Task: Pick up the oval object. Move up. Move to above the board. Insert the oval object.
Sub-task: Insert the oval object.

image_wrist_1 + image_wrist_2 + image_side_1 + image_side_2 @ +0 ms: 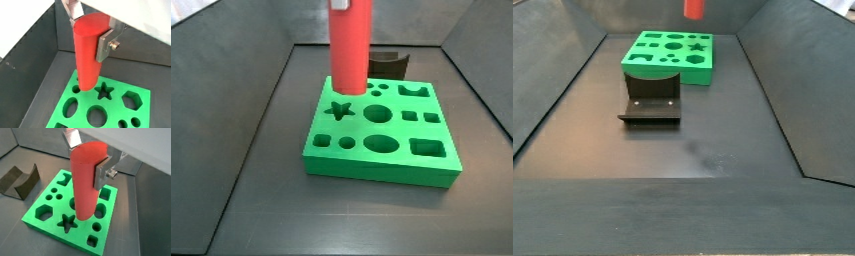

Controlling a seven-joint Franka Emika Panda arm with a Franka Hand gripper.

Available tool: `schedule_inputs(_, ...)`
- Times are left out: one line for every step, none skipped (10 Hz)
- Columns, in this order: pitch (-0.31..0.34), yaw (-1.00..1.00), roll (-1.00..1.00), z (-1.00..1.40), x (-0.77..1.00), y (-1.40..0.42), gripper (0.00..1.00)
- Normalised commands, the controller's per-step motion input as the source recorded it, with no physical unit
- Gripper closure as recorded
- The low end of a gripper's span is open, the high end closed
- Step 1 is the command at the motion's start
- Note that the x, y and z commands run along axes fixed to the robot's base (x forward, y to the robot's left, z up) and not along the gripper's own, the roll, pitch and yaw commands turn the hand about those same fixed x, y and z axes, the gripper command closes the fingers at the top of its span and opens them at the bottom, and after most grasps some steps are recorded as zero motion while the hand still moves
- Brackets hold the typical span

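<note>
Dark grey bin floor (687, 140), walled on all sides, holds the items below.

Item 1: the board (385, 150), thick bright green slab, flat on the floor toward one end of the bin; top cut with star, hexagon, round, oval and square holes. Also seen in a side view (671, 55) and in both wrist views (127, 112) (50, 210).

Item 2: the oval object (89, 52), smooth red rod, upright, clamped in my gripper (90, 27); one silver finger plate (105, 47) presses flat against its side. Its lower end hangs over the board's top, beside the star hole in a wrist view (85, 188). A side view (352, 45) shows it above the board's rear edge; whether it touches I cannot tell.

Item 3: the fixture (651, 103), dark L-shaped bracket, standing just beside the board.
</note>
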Motion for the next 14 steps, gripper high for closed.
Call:
schedule_inputs(-0.059, 1.0, 0.0, -0.26, 0.0, 0.0, 1.0)
schedule_inputs(-0.054, 1.0, 0.0, -0.26, 0.0, 0.0, 1.0)
schedule_inputs(-0.05, 1.0, 0.0, -0.25, 0.0, 0.0, 1.0)
schedule_inputs(-0.039, 1.0, 0.0, -0.31, 0.0, -0.01, 1.0)
schedule_inputs(0.0, -0.03, 0.0, 0.0, 0.0, 0.0, 1.0)
schedule_inputs(0.0, -0.13, -0.01, 0.0, 0.02, 0.0, 1.0)
schedule_inputs(-0.08, -0.59, -0.07, 0.11, 0.0, 0.0, 1.0)
schedule_inputs(-0.127, -0.97, -0.1, 0.18, 0.03, 0.0, 1.0)
schedule_inputs(-0.13, -0.97, -0.09, 0.19, 0.03, 0.0, 1.0)
schedule_inputs(-0.123, -0.98, -0.08, 0.18, 0.02, 0.0, 1.0)
schedule_inputs(-0.121, -0.98, -0.08, 0.18, 0.03, 0.0, 1.0)
schedule_inputs(-0.116, -0.99, -0.08, 0.17, 0.03, 0.0, 1.0)
schedule_inputs(-0.117, -0.99, -0.08, 0.17, 0.02, 0.0, 1.0)
schedule_inputs(-0.117, -1.0, -0.06, 0.18, 0.02, 0.0, 1.0)
